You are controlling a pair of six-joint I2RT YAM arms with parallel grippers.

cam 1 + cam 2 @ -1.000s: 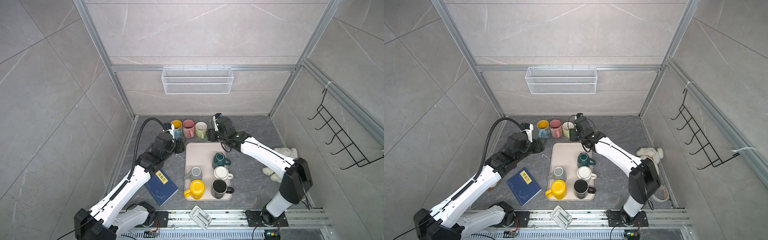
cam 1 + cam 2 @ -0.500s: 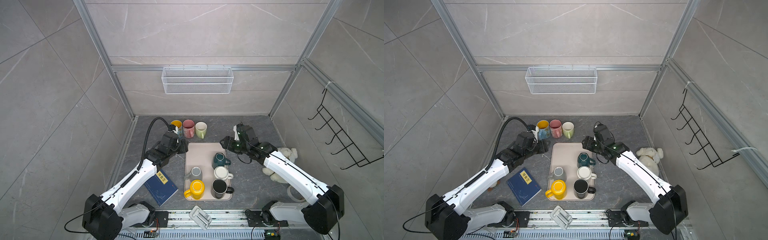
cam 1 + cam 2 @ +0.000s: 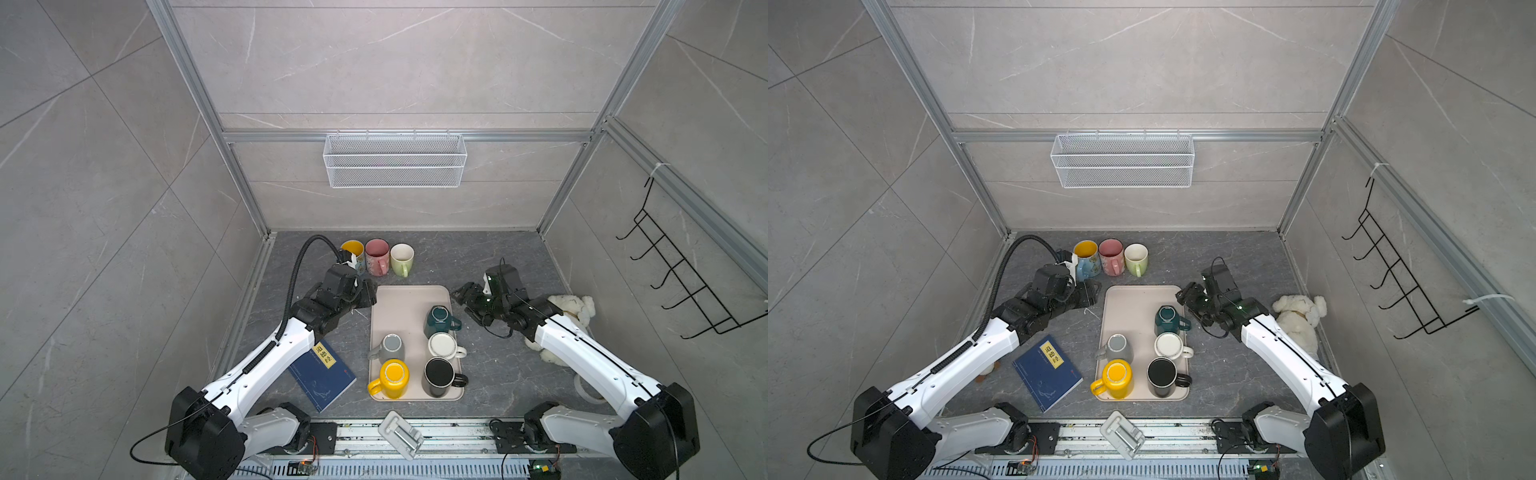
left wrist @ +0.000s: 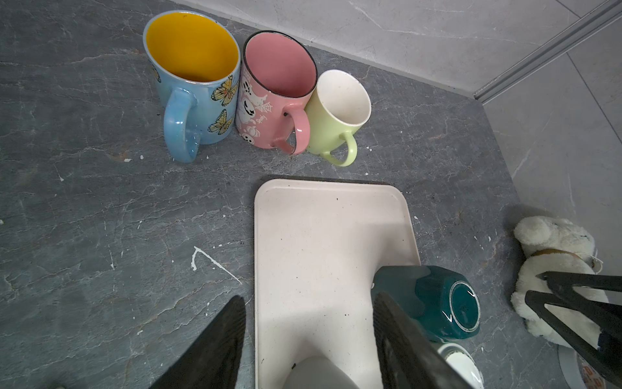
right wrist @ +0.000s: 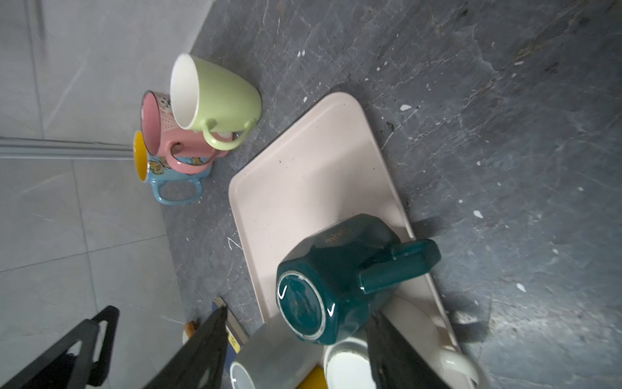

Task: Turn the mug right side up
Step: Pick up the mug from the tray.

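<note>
Big grey table [image 3: 498,266], and on it the pale tray [image 3: 407,303] carrying five mugs. The left gripper [image 3: 368,296] hangs at the tray's far left corner, jaws apart and empty. The right gripper [image 3: 463,299] sits off the far right corner, spread wide, holding nothing either.

Behind the tray, the blue mug [image 3: 353,253], pink mug [image 3: 377,255] and green mug [image 3: 402,257] stand mouth-up, so those look finished. The teal mug [image 3: 439,320], on the tray nearest the right gripper, is plainly base-up and untouched. It looks like the next one to be turned. The grey mug [image 3: 390,347], white mug [image 3: 442,345], yellow mug [image 3: 392,376] and black mug [image 3: 439,374] wait nearer the robot.
</note>
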